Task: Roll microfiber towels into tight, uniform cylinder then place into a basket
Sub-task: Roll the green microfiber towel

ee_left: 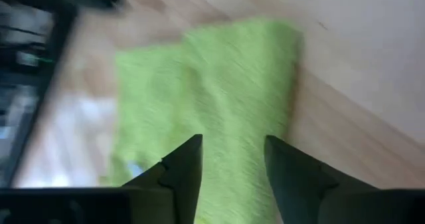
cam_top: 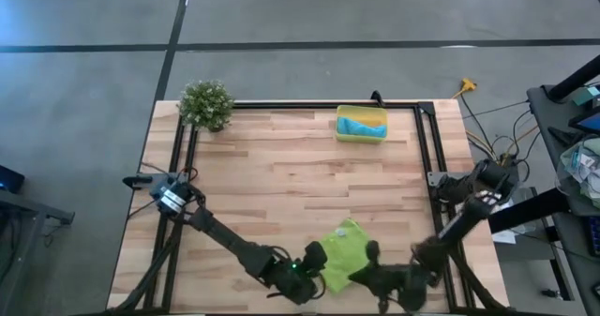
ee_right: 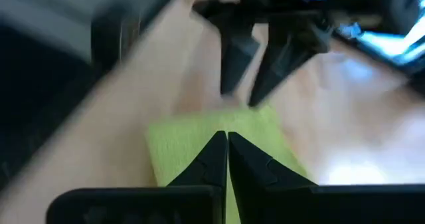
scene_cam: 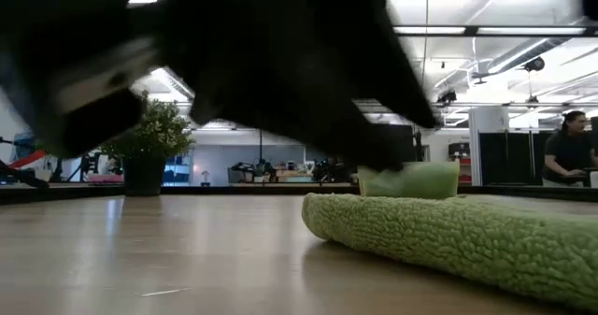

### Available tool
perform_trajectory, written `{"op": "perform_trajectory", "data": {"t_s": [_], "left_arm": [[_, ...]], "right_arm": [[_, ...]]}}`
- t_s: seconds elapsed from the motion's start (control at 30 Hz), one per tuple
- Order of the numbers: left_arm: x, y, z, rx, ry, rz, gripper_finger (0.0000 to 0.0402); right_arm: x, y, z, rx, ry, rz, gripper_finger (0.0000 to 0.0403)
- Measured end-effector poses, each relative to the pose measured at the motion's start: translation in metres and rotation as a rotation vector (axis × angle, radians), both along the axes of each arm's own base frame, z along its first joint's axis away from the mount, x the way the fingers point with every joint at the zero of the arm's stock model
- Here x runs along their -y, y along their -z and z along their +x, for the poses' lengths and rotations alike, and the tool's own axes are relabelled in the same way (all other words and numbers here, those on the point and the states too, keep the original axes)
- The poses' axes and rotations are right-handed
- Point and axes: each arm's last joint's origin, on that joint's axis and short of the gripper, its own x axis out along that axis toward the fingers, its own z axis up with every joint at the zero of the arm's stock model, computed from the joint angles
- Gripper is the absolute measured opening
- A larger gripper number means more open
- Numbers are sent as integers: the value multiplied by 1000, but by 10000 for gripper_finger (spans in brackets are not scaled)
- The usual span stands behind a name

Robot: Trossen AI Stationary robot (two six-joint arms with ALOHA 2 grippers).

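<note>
So the lime-green towel (cam_top: 341, 254) is lying in a loose fold near the front edge of the bench (cam_top: 281, 180), right between the two arms. It's not rolled yet as far as we can tell; from the low view it's just a thick, fluffy layer with a rounded folded edge. The turquoise-blue towel (cam_top: 361, 126) is already sitting in the yellow basket (cam_top: 361, 138) at the far side of the bench, well apart from the green one.

We'd expect this thing to handle like any microfiber cloth: light, floppy, zero stiffness, and grippy enough to drag on the wood rather than slide. A pinch in the middle would only bunch it up. We'd take it at an edge or corner, ideally both ends of the same edge, so the roll stays even.

The left gripper (ee_left: 232, 161) is over the towel with its fingers partly open, a clear gap between them and nothing caught in it. The right gripper (ee_right: 226, 159) is at the towel's other side with its fingers pressed together; we can't see any cloth pinched between them.

The potted plant (cam_top: 205, 103) sits at the far left corner, out of the way.
</note>
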Motion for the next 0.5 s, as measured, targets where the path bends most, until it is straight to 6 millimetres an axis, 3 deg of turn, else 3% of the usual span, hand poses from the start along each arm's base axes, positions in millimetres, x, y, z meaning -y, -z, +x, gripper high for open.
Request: {"op": "perform_trajectory", "data": {"t_s": [0.13, 0.33, 0.5], "left_arm": [[-5, 6, -3, -84, 21, 10, 135], [-12, 6, 1, -86, -36, -30, 140], [-19, 10, 4, -122, -43, -98, 146]], "right_arm": [[-24, 0, -7, -33, 38, -281, 8], [-63, 7, 10, -54, -6, -451, 8], [-80, 25, 20, -150, -74, -687, 8]]}}
